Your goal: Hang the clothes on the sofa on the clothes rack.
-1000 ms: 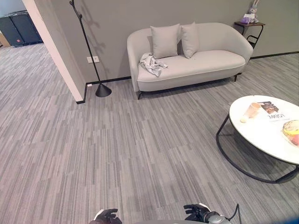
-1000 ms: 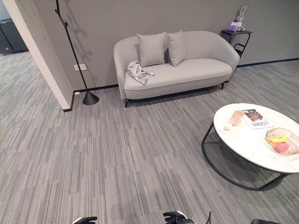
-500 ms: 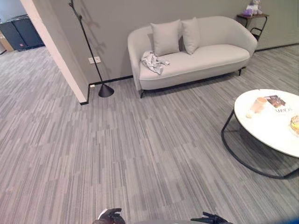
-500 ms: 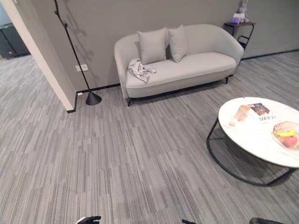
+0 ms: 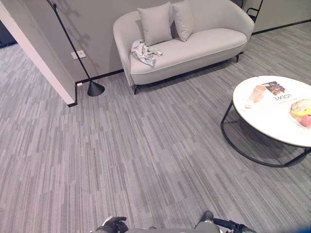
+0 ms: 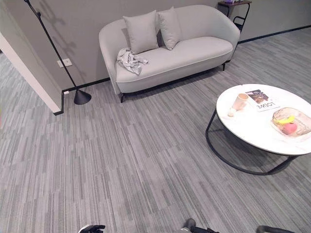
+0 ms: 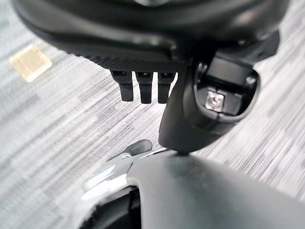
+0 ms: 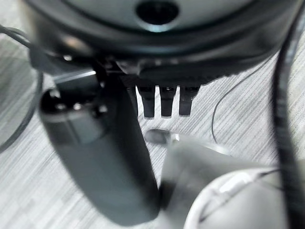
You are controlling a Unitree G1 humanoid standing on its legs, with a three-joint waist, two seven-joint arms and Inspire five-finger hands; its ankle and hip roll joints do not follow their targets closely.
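Observation:
A crumpled pale grey garment (image 5: 144, 51) lies on the left end of the light grey sofa (image 5: 199, 47), against the far wall. The clothes rack (image 5: 73, 46) is a thin black pole on a cone base (image 5: 95, 88), standing left of the sofa by the wall corner. My left hand (image 5: 112, 224) and right hand (image 5: 214, 226) hang low at the near edge, far from both. In the left wrist view the left hand's fingers (image 7: 140, 90) are straight over carpet and hold nothing. The right hand's fingers (image 8: 162, 106) are the same.
Two grey pillows (image 5: 165, 24) lean on the sofa back. A round white coffee table (image 5: 272, 120) on a black frame stands at the right with a cup (image 5: 258, 92), a magazine (image 5: 278, 91) and a fruit bowl (image 5: 302, 108). A white wall corner (image 5: 41, 60) juts in at left.
The whole view has shifted, so the camera moved; the sofa and rack now sit further left and higher in view. The garment has not moved. Both hands stay low.

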